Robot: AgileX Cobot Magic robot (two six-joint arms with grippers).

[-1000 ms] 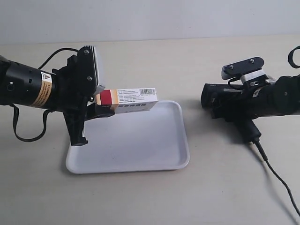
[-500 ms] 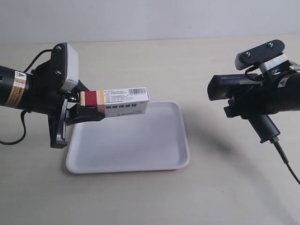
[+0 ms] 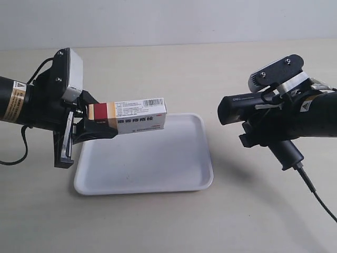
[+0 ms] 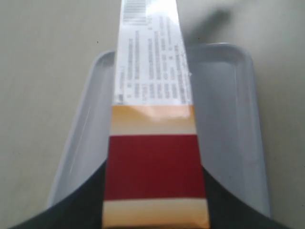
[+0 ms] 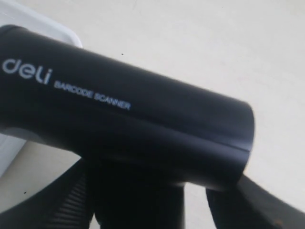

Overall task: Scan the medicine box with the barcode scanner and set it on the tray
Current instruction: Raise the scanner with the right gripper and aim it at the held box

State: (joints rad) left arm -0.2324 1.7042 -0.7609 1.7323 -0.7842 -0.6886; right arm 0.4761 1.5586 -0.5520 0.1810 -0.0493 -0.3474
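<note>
My left gripper (image 3: 93, 122) is shut on the red-and-tan end of the medicine box (image 3: 128, 115), holding it level above the tray's (image 3: 158, 182) far left corner, barcode face up. In the left wrist view the box (image 4: 152, 95) runs out from between the dark fingers (image 4: 81, 202) over the tray (image 4: 228, 95). My right gripper (image 3: 266, 138) is shut on the black barcode scanner (image 3: 247, 105), its blocky head facing the box across the tray's right edge, its cable (image 3: 316, 195) trailing down. The scanner (image 5: 128, 124) fills the right wrist view.
The beige tabletop (image 3: 168, 221) lies around the tray. A corner of the tray (image 5: 9, 148) shows behind the scanner head in the right wrist view. A pale wall (image 3: 168, 21) bounds the far side.
The scanner has swung left and risen, its head now closer to the tray and box. The left arm with the box pulled left earlier and has since held nearly still.
</note>
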